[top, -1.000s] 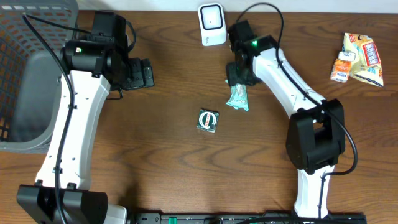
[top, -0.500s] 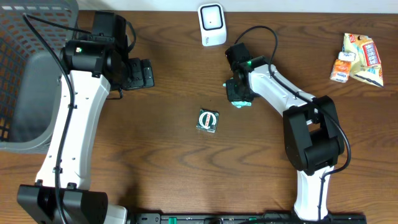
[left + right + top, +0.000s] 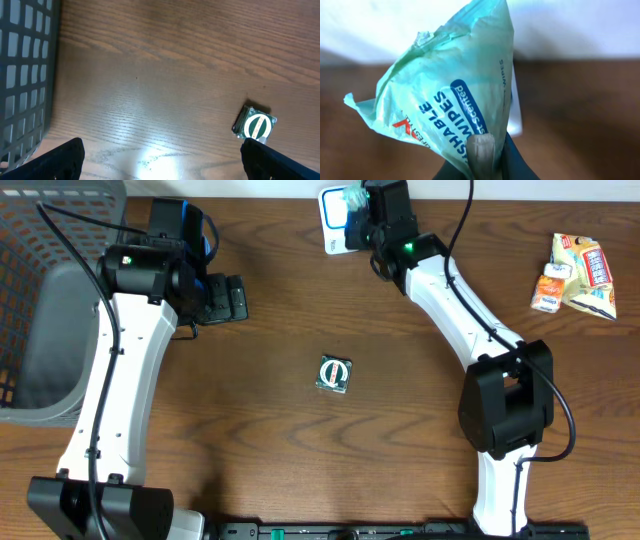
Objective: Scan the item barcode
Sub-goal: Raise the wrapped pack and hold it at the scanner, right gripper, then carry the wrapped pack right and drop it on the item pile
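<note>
Grey basket (image 3: pixel 20 240) at left, green packet (image 3: pixel 334 373) centre, perhaps snack packs (image 3: pixel 582 272) far right.

overhead: top-down, far | wrists: close | shared: green square item (image 3: pixel 334 373)

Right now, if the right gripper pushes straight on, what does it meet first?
Probably the white surface beyond the table's back edge: the right gripper, shut on the wipes packet, points at it, so the packet would touch first. Gap unclear.
</note>
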{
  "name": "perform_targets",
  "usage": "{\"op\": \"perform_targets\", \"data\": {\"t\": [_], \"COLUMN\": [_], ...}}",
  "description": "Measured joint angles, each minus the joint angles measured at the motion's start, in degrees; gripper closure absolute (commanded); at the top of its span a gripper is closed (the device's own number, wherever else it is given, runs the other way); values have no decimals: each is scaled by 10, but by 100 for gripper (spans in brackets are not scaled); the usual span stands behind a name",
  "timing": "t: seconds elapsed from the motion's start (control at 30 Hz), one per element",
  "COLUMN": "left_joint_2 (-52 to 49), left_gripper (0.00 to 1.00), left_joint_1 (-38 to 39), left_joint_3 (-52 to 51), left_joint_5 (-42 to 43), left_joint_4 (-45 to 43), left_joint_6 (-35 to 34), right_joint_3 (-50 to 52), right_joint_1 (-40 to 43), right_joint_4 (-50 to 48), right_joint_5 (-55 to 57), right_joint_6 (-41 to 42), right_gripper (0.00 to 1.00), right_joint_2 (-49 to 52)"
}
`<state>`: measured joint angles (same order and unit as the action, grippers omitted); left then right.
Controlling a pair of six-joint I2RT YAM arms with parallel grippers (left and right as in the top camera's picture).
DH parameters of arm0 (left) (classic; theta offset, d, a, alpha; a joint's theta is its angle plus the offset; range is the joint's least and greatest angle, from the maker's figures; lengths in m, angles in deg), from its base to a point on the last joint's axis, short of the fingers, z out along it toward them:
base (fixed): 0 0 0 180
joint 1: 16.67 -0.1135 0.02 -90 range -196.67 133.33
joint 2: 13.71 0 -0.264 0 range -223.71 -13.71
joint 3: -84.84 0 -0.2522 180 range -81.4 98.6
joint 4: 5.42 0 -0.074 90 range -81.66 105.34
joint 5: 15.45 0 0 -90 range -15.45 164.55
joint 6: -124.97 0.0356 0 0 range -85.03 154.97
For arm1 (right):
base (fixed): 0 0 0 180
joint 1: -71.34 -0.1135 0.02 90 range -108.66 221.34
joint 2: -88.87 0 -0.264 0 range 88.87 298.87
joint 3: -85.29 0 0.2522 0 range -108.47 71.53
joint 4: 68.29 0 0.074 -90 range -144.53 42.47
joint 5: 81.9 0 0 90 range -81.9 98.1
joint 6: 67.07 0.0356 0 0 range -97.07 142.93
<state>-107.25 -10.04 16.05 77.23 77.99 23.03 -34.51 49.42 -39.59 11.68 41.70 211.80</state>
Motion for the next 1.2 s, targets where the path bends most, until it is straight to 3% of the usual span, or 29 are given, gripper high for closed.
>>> {"op": "perform_targets", "data": {"t": [0.23, 0.47, 0.77, 0.93, 1.03, 1.2], "left_joint_2": [0, 0, 0, 0, 0, 0], "left_gripper": [2, 2, 2, 2, 2, 2], "left_joint_1": [0, 0, 0, 0, 0, 0], "left_joint_3": [0, 0, 0, 0, 0, 0], "left_joint_5": [0, 0, 0, 0, 0, 0], "left_joint_4": [0, 0, 0, 0, 0, 0], "left_joint_6": [0, 0, 0, 0, 0, 0], "right_joint_3": [-49, -79, -83, -83, -84, -92], "right_joint_1": [3, 3, 5, 30, 79, 191], "right_joint_4": [-114, -149, -144, -70, 49, 231], "right_joint_5": [-2, -2, -3, -5, 24, 163], "right_joint_6": [3, -46, -67, -71, -73, -96], "right_gripper": [99, 99, 99, 99, 99, 99], "right_joint_2": [54, 172, 170, 144, 94, 17]}}
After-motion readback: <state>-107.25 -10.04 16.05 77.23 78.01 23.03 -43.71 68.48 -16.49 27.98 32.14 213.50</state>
